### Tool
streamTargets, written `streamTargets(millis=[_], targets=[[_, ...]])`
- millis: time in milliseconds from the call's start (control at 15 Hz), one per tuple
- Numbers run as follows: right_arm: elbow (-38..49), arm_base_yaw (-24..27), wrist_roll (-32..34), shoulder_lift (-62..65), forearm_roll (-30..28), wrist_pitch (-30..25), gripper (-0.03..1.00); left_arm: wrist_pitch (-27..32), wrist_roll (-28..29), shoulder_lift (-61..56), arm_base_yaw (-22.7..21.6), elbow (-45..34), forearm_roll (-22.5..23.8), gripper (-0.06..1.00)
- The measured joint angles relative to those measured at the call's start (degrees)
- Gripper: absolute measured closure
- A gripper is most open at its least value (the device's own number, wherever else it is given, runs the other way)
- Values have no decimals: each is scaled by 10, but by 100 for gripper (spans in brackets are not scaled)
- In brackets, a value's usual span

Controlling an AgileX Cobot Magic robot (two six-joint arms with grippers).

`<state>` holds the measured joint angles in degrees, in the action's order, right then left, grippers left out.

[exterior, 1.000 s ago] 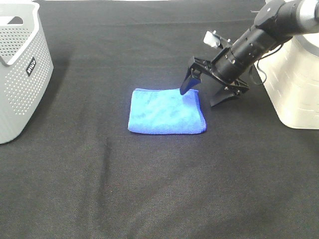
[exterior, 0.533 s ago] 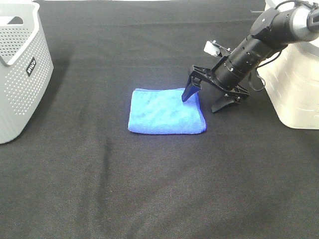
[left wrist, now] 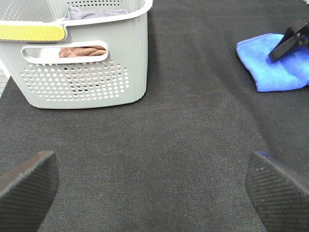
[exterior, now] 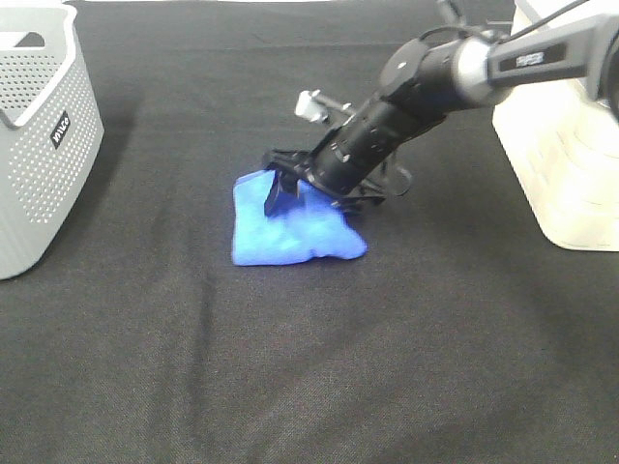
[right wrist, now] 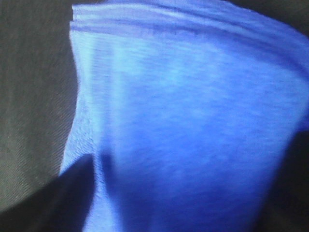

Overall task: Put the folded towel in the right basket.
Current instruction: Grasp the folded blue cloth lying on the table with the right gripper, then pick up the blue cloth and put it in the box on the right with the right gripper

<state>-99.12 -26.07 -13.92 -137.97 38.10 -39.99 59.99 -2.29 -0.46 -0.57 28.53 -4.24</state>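
One big change: the right gripper (exterior: 324, 201) is now down over the folded towel (exterior: 290, 242), jaws spread w/ cloth between them. Right wrist cam is full of blue, one finger (right wrist: 72, 198) dark at the edge, and no pinch yet as far as I can see. Half a sec ago it sat at the towel's right-hand edge. Since then the arm has swept across, and the towel has slid left and bunched up, so it's no longer a neat flat square. It lies on the black table (exterior: 406, 367), mid-scene, well apart from the right basket (exterior: 566, 164). My read: grasp stage, nothing lifted. The fold is loosening, so closing must catch all layers. Left gripper (left wrist: 154, 188) is idle, spread wide, near the grey basket (left wrist: 87, 82).
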Motion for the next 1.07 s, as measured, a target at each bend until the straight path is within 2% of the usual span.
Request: streamTargets(millis=[67, 133, 200, 333, 400, 533, 733, 800, 867, 1067], targets=[[-9, -3, 1, -6, 0, -14, 48, 0, 0, 0, 0, 0, 0, -3], [-24, -4, 1, -11, -2, -41, 69, 0, 0, 0, 0, 0, 0, -3], [-24, -4, 1, -11, -2, -41, 69, 0, 0, 0, 0, 0, 0, -3], [-66, -5, -1, -11, -24, -103, 73, 0, 0, 0, 0, 0, 0, -3], [-116, -8, -3, 4, -38, -151, 73, 0, 0, 0, 0, 0, 0, -3], [-201, -8, -3, 42, -62, -207, 73, 0, 0, 0, 0, 0, 0, -3], [-345, -2, 44, 93, -168, -281, 73, 0, 0, 0, 0, 0, 0, -3], [-421, 19, 74, 113, -229, -294, 73, 0, 0, 0, 0, 0, 0, -3], [-464, 42, 83, 126, -265, -293, 73, 0, 0, 0, 0, 0, 0, -3], [-500, 146, 102, 186, -388, -293, 73, 0, 0, 0, 0, 0, 0, -3]])
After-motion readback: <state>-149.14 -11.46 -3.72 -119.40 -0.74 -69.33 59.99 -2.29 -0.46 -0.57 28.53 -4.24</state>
